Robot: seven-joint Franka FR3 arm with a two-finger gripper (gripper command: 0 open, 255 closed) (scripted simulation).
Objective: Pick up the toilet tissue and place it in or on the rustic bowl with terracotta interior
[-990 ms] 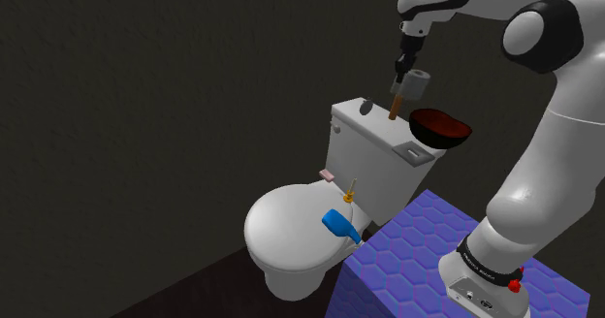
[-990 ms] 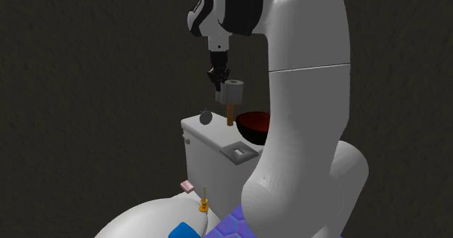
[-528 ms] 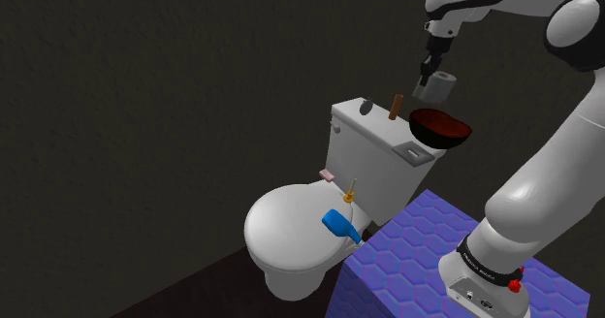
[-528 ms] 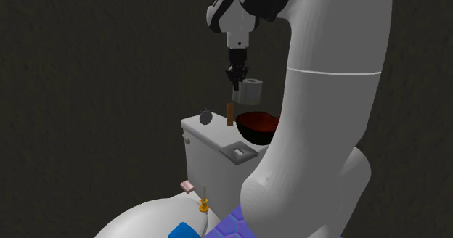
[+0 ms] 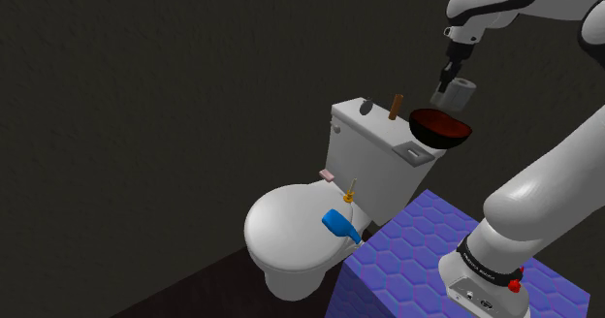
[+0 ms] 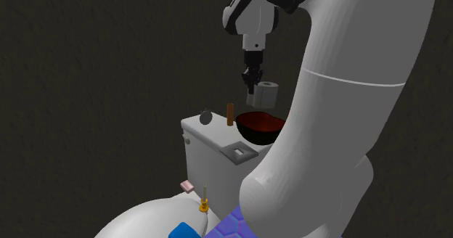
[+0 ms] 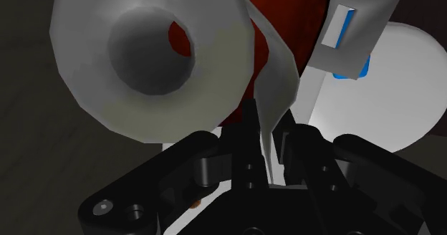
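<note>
Over the white toilet tank [image 5: 366,156], much of what I need is half covered. In the second exterior view the arm's white bulk [image 6: 327,149] blocks the side of the dark round bowl with a red interior [image 6: 254,125] that lies toward that view's right, along with that end of the tank lid. The toilet's seat is cut off at the lower edge there. A small dark object [image 5: 366,106] on the lid is too small for me to identify; a brown upright cylinder [image 5: 397,107] stands near it, beside the bowl. In the wrist view the pale grey roll of toilet tissue [image 7: 150,54] sits in front of the bowl, so I see red only through its hollow core and around its edge. The black two-finger claw [image 7: 268,133] is nearly closed, pinching the thin paper wall of the roll between its fingers [image 7: 249,126], with the rest of the roll off to one side. The roll hangs in the air just above the bowl's rim, which sits on the tank lid.
</note>
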